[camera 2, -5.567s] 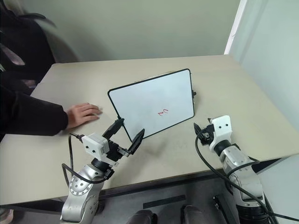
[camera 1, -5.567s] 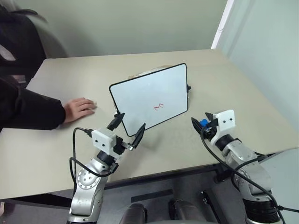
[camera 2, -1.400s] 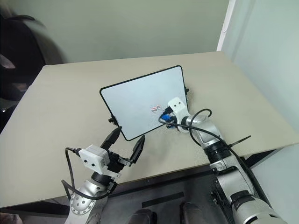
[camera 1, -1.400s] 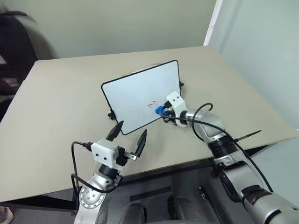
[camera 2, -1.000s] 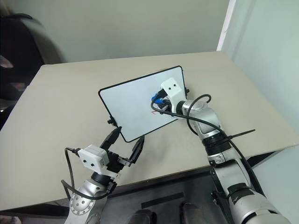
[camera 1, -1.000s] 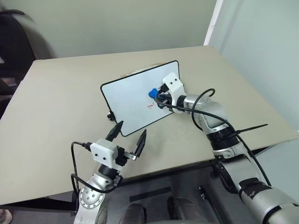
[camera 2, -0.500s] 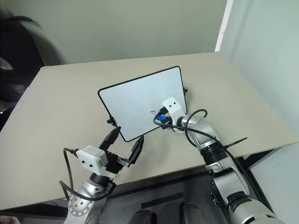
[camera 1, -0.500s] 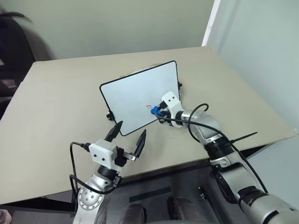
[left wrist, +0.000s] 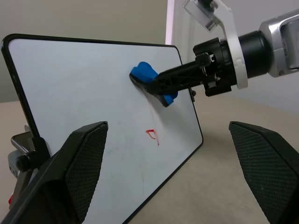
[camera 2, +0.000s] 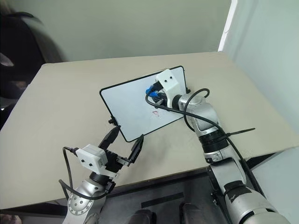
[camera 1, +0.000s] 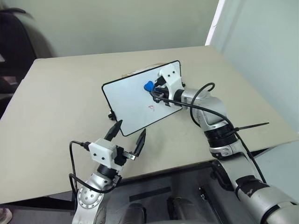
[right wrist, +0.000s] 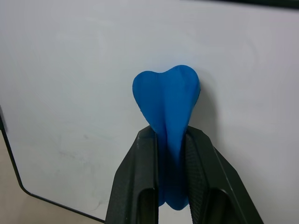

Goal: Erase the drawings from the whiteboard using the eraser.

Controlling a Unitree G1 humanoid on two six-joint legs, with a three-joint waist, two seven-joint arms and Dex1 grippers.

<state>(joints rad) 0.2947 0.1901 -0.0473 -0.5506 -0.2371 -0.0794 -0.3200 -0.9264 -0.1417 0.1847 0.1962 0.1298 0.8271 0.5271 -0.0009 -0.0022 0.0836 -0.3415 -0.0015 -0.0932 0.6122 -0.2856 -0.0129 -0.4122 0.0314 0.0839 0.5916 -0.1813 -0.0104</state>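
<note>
The whiteboard [camera 1: 128,100] stands tilted on the tan table, its face towards me. A small red drawing [camera 1: 152,107] sits near the board's middle, also clear in the left wrist view as a red mark [left wrist: 152,136]. My right gripper [camera 1: 155,90] is shut on the blue eraser [camera 1: 148,86] and presses it against the board's upper part, above the red mark. In the right wrist view the eraser [right wrist: 167,100] is squeezed between the two black fingers and lies flat on the white surface. My left gripper [camera 1: 129,135] hovers open in front of the board's lower edge, holding nothing.
The table [camera 1: 60,107] stretches wide to the left of the board and behind it. Its front edge [camera 1: 177,163] runs just past my left gripper. A dark chair [camera 1: 14,42] stands at the far left. A pale wall [camera 1: 261,51] rises beyond the table's right side.
My right gripper has swept the eraser up the board, from beside the red mark to above it. The red mark is smaller than at the start. The left gripper has stayed put.
</note>
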